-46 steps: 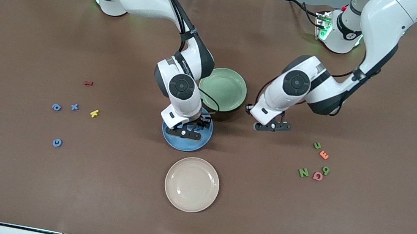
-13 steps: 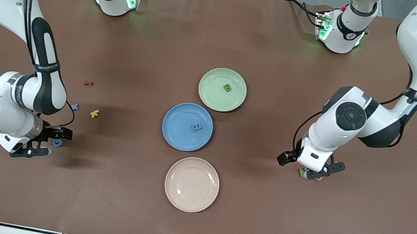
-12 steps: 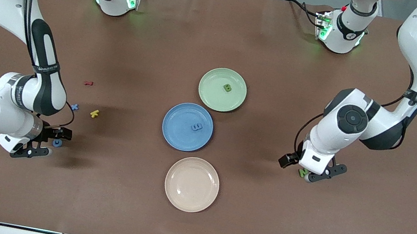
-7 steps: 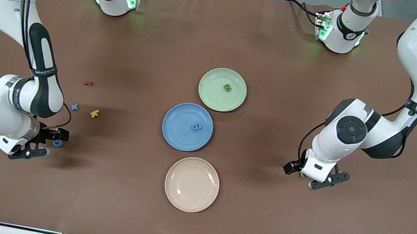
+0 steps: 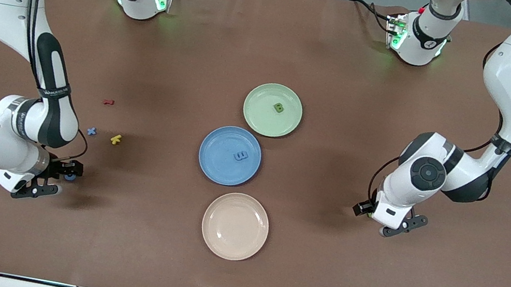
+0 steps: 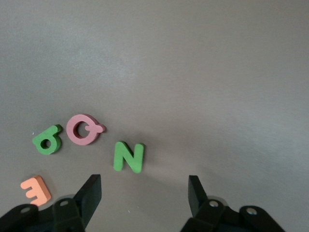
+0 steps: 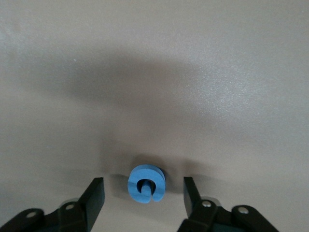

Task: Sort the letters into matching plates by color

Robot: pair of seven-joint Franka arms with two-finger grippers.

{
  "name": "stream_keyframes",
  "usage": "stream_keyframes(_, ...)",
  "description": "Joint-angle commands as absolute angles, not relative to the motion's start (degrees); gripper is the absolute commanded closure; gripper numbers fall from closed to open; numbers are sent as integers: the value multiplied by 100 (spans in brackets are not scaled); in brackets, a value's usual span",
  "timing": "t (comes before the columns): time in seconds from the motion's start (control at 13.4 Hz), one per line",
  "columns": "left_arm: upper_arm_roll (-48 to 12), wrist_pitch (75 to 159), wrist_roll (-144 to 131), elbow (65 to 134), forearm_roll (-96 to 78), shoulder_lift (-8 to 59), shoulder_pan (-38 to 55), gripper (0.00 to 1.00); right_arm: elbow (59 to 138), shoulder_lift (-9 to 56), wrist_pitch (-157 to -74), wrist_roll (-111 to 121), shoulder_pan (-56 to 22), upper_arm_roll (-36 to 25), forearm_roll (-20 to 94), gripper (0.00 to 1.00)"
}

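The blue plate (image 5: 229, 155) sits mid-counter (image 5: 232, 276) and serves as the landmark. A blue letter (image 5: 241, 155) lies in it. The green plate (image 5: 272, 109) touches its rim on the side farther from the front camera and holds a green letter (image 5: 279, 107). The cream plate (image 5: 235, 225) lies just nearer the camera than the blue plate.

Well away from the blue plate toward the right arm's end, the right pincer (image 7: 144, 195) is low at the counter, its fingers apart on either side of a blue G (image 7: 146, 183), not touching it. A blue X (image 5: 91, 131), a yellow letter (image 5: 116, 139) and a red letter (image 5: 108, 101) lie closer to the blue plate.

Toward the left arm's end, the left pincer (image 6: 145, 193) is low with fingers spread, the green N (image 6: 128, 156) just ahead of the gap. Beside the N lie a pink Q (image 6: 84, 129), another green letter (image 6: 47, 139) and an orange E (image 6: 35, 189).
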State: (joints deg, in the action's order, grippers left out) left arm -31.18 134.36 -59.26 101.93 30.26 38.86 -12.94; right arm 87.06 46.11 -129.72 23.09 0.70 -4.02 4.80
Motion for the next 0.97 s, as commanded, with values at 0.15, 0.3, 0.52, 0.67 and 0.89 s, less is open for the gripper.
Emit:
stream_keyframes(0.15,-2980,13342,-5915,10107,3146,4025,-1265,24,8534,4729,-12937,2391,185,-308,422,43)
stream_keyframes(0.3,-2927,13342,-5932,10073,3146,4113,-1257,27,8534,4737,-12937,2399,176,-308,422,55)
stream_keyframes(0.52,-2918,13351,-5915,10037,3146,4192,-1222,29,8534,4737,-12929,2391,176,-308,422,70)
stream_keyframes(0.67,-2918,13377,-5880,10037,3146,4210,-1222,29,8534,4729,-12920,2391,167,-308,422,78)
stream_keyframes(0.89,-2909,13412,-5827,9967,3181,4315,-1222,31,8464,4632,-12842,2330,62,-290,431,79)
